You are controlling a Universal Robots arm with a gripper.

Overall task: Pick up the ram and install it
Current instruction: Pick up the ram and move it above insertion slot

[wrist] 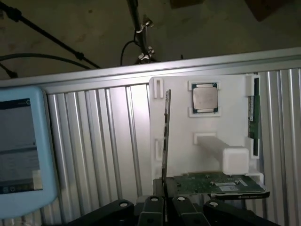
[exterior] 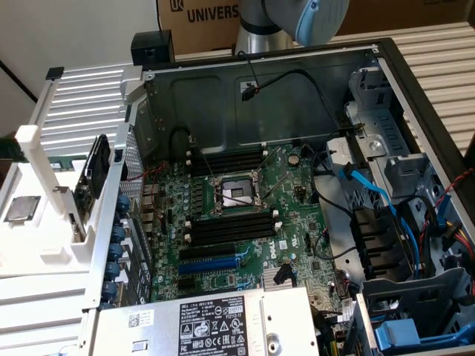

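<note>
A pale blue screen device (wrist: 21,150) lies on the ribbed table (wrist: 99,141). My gripper (wrist: 164,207) is closed on the ram (wrist: 166,136), held on edge above the white holder (wrist: 181,141). In the holder sits a processor chip (wrist: 204,98).
</note>
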